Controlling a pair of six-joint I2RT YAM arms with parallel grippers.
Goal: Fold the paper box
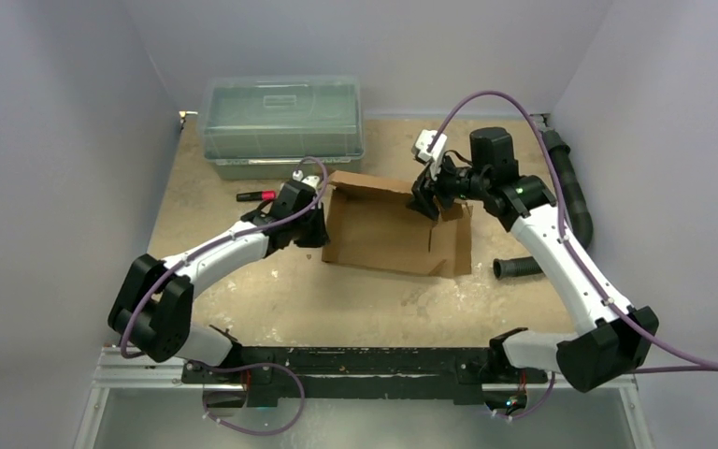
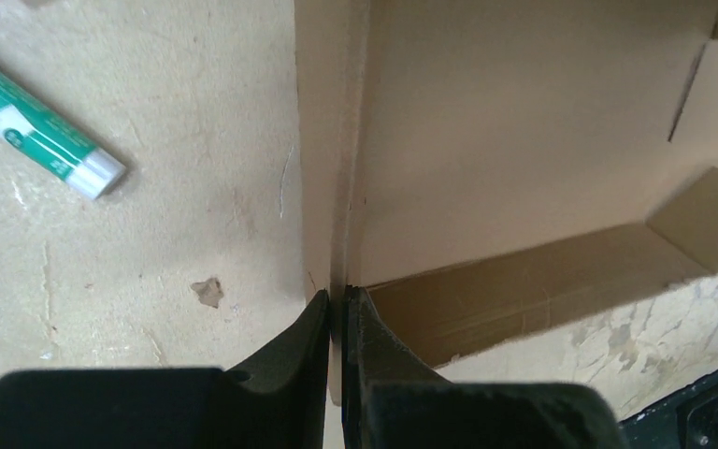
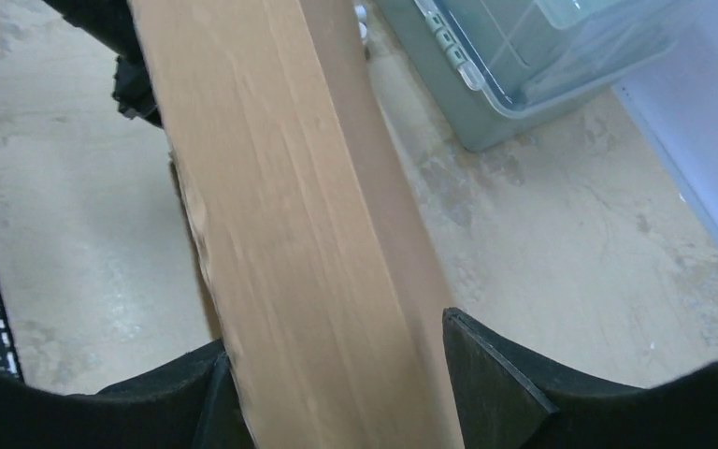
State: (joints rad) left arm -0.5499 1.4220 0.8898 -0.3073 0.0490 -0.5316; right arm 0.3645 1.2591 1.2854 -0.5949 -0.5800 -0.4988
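Risk, right: my right jaws stand apart around a raised flap of the box (image 1: pixel 388 238), with a gap showing on one side. Nothing pinches that flap, so the stiff crease may spring it back down.
Risk, left: my left jaws are pinched shut on the box's left wall edge. A pull from there could drag the whole box across the counter (image 1: pixel 337 313) or crush the thin edge.
Risk, behind: the bin (image 1: pixel 280 117) sits near the far side, so a swinging flap could catch it.
Box, place: mid-counter, between my arms, in front of the bin.
Box, look: plain brown corrugated card, half formed. The base lies flat, and the left and far walls are raised.
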